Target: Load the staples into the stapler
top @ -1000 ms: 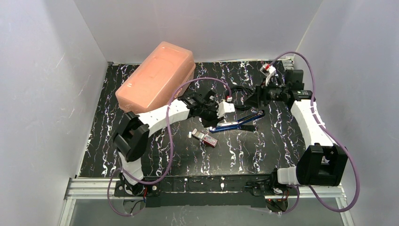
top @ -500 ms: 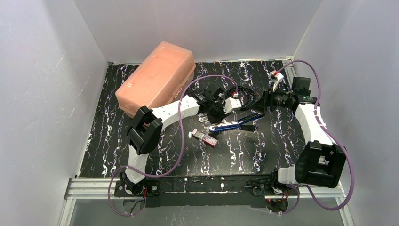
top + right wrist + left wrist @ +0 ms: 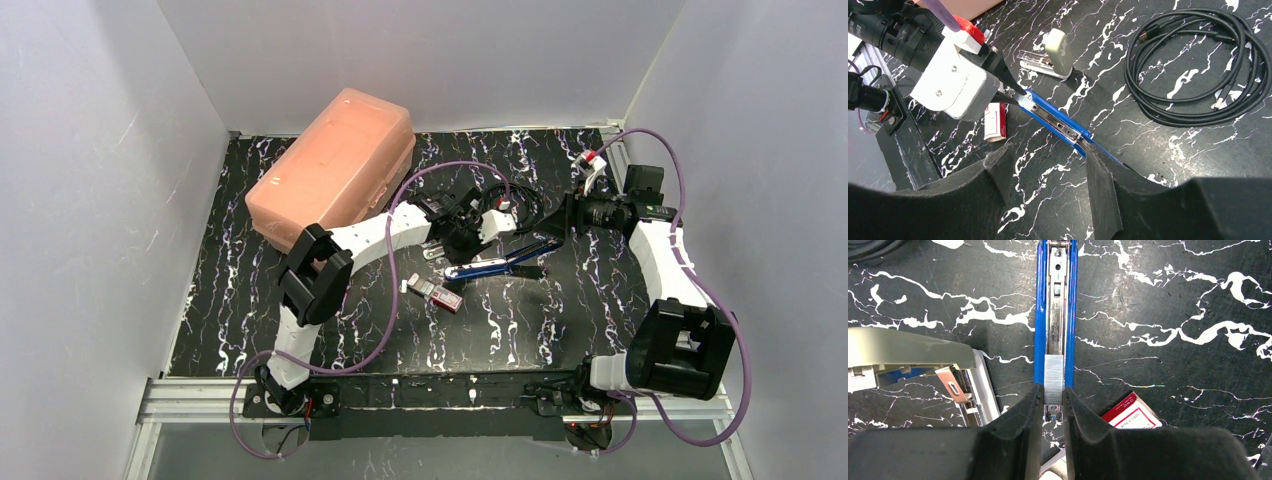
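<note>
- The left claw (image 3: 1052, 399) is clenched on the staple strip (image 3: 1053, 371), which sits in the blue stapler (image 3: 1038, 315) channel, frame centre.
- The right claw (image 3: 1048, 152) is released, spread above the stapler's end.
- The staples box (image 3: 1131, 412) lies lower right.
- I'd keep the strip square, seat it flat, then let go.

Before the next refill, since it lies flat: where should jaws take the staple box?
Pinch the staple box across its narrow width, on its long edges, coming straight down: it lies flat on the table, probably too low for a side approach.

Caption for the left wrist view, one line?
Left gripper holds a staple strip in the open blue stapler channel.
</note>
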Robot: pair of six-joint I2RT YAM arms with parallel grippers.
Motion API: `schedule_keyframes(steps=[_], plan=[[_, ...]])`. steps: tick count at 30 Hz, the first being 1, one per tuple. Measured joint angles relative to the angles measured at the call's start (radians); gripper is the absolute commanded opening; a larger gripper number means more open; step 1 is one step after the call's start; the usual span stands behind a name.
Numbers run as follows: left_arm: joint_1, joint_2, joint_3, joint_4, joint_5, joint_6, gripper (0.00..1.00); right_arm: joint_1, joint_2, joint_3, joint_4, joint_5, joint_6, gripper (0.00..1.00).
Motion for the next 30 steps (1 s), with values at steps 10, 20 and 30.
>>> schedule_keyframes(steps=[10, 20, 30], plan=[[-0.006, 0.005, 0.006, -0.012, -0.006, 0.000, 0.05, -0.007, 0.006, -0.006, -0.001, -0.015, -0.013, 0.60], [-0.008, 0.048, 0.015, -0.014, -0.018, 0.000, 0.05, -0.013, 0.006, -0.007, -0.002, -0.026, -0.018, 0.60], [-0.009, 0.048, 0.017, -0.016, -0.021, 0.000, 0.05, -0.013, 0.017, -0.007, -0.011, -0.037, -0.025, 0.60]])
